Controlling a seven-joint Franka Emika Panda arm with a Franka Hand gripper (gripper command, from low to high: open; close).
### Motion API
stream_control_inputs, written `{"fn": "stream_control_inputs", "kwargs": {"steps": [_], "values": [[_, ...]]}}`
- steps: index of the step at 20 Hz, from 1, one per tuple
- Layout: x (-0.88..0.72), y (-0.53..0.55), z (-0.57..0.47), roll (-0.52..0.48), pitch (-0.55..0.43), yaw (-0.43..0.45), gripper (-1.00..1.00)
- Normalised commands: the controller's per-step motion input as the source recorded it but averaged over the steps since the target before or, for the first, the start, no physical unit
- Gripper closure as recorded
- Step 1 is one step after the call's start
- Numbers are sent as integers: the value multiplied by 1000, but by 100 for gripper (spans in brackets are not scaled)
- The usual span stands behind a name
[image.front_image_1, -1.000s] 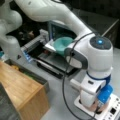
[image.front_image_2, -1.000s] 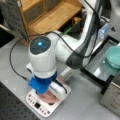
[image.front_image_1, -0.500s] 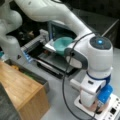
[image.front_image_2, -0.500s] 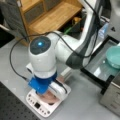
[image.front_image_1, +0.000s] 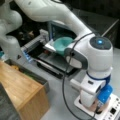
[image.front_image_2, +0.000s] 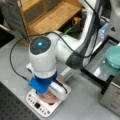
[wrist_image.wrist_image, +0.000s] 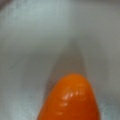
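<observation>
One white arm bends down over a small white hot plate with a pan on it at the near right of the table, and its gripper (image.front_image_1: 98, 107) sits low over the pan. From here I cannot tell how wide the pincer stands, since the blue wrist block and white hand cover its fingers in both front views. The pinkish pan shows just under the hand on the hot plate; in the wrist view a glossy orange rounded object (wrist_image.wrist_image: 71, 98), perhaps a carrot tip, lies inside it against a pale grey surface. Whether the fingers touch it I cannot say. Farther back, a teal bowl (image.front_image_1: 62, 45) rests on a dark tray (image.front_image_2: 98, 66) beside a metal appliance. A wooden shelf unit (image.front_image_2: 50, 15) stands well apart from the hot plate, and a black cable (image.front_image_1: 65, 82) loops along the arm.
</observation>
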Motion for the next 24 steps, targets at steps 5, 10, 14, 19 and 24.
{"fn": "stream_control_inputs", "kwargs": {"steps": [5, 10, 14, 19, 24], "values": [[-282, -26, -89, -46, -106, -12, -100], [-358, -27, -110, -15, -38, -51, -100], [-371, -42, -124, -4, -93, -47, -100], [-328, -59, -136, -5, -146, -45, -100], [-339, -92, -187, -14, -172, -36, -100]]}}
